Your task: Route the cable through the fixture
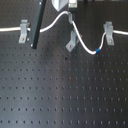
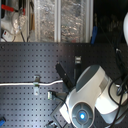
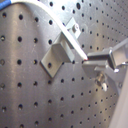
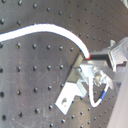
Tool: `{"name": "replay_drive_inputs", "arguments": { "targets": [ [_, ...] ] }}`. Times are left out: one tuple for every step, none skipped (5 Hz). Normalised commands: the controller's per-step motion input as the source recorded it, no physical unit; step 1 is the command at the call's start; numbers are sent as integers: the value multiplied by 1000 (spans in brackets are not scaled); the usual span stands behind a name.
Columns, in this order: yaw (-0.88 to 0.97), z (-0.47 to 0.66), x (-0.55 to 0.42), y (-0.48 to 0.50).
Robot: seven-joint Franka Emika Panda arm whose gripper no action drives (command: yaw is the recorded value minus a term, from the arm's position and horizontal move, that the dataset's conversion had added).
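Observation:
The white cable (image 1: 56,21) runs from the first exterior view's left edge through a left clip, arches up to my gripper (image 1: 70,16), then drops past the fixture (image 1: 71,42) to its blue band (image 1: 98,51). The fixture is the small grey clip leaning diagonally mid-board. My gripper is shut on the cable just above and behind the fixture. In the first wrist view the cable (image 3: 55,20) crosses the fixture's (image 3: 56,52) forked top and ends between my fingertips (image 3: 90,62). The second wrist view shows the cable (image 4: 45,30), the fixture (image 4: 74,89) and my gripper (image 4: 91,59). Whether the cable sits in the fork is unclear.
Two more upright grey clips hold the cable, one at the first exterior view's left (image 1: 23,31) and one at its right (image 1: 107,32). A thick black bar (image 1: 39,22) slants down beside the left clip. The black perforated board (image 1: 60,95) stretches toward the front.

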Motion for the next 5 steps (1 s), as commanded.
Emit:
{"name": "replay_drive_inputs", "arguments": {
  "targets": [
    [-103,510,-267,-245],
    [0,3,-15,-15],
    [0,116,-116,-82],
    [131,97,-188,-22],
    [0,374,-448,-316]
  ]
}}
